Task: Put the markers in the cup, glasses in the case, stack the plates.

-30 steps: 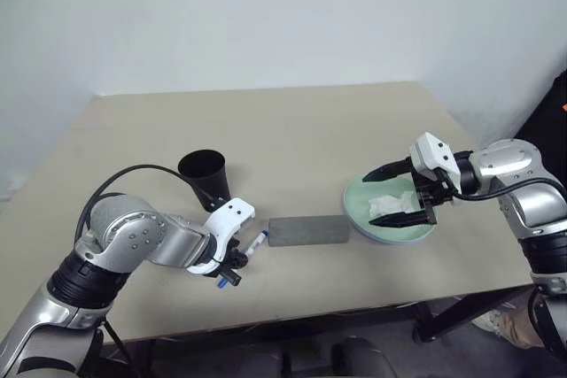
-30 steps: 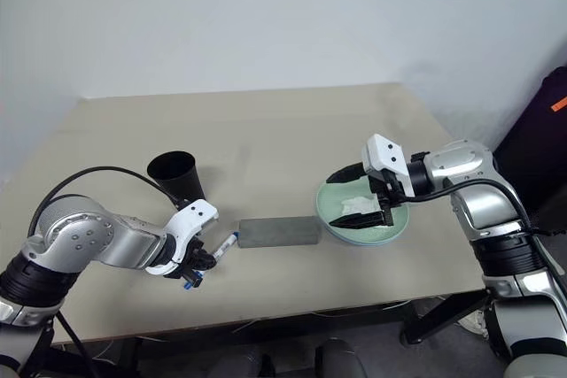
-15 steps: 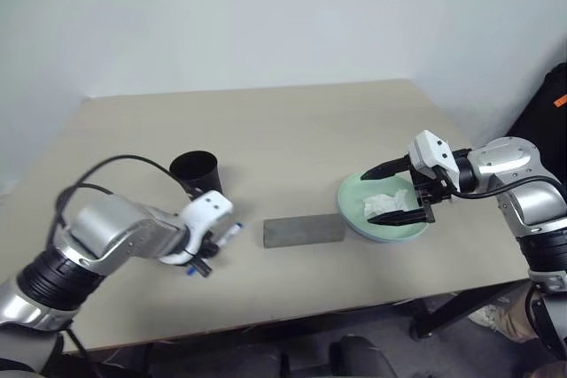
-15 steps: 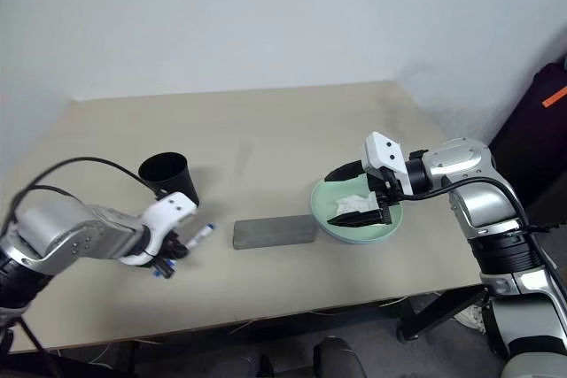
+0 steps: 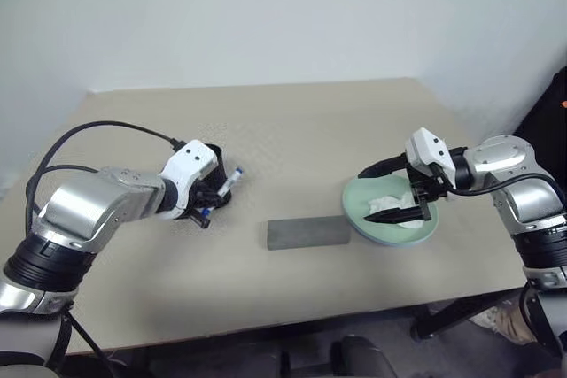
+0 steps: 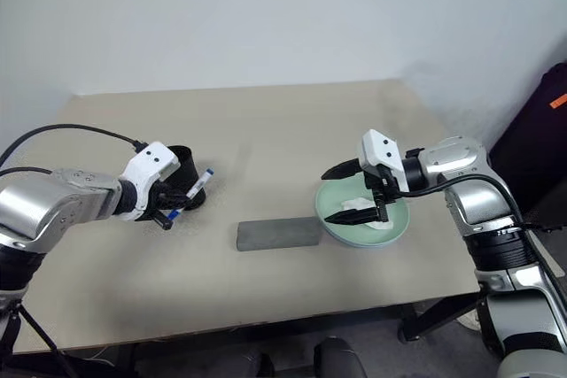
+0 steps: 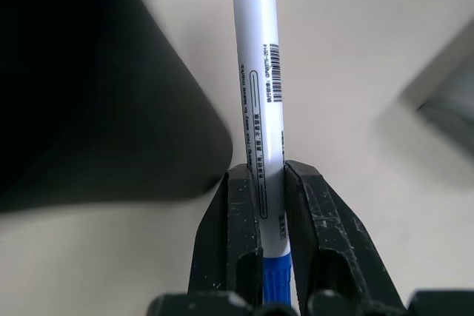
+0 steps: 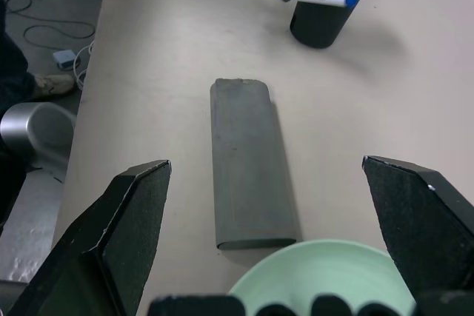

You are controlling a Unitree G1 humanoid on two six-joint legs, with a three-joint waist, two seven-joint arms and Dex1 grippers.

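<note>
One slim white marker with a blue cap and blue end (image 7: 259, 109) is clamped in the left tool (image 7: 263, 257), whose two black fingers are closed on the barrel close to one blue end, so most of the length juts out past the fingertips. In the head views the marker (image 6: 197, 187) is raised off the surface and slants, its free end reaching across in front of the black tapered plastic cup (image 6: 183, 185) that stands on the surface just beyond the left tool (image 6: 168, 205). The left wrist view puts the cup's dark wall (image 7: 96, 86) right beside the barrel, apart from it as far as can be seen.

What the coming move turns on is the marker's long axis: it lies closer to level than upright, beside the cup's outer wall and below its mouth. By this reading the marker has to be lifted and turned upright over the opening before the fingers let go. The left arm is plainly the nearer one to the cup.

Farther out, a flat grey rectangular case (image 5: 307, 233) lies shut in the middle of the beige surface (image 5: 292, 130). Beyond it a mint green round plastic plate (image 5: 425, 235) holds a crumpled white tissue (image 5: 387, 210), and the right tool (image 5: 399, 189) hovers over that plate with its fingers spread wide, holding nothing.
</note>
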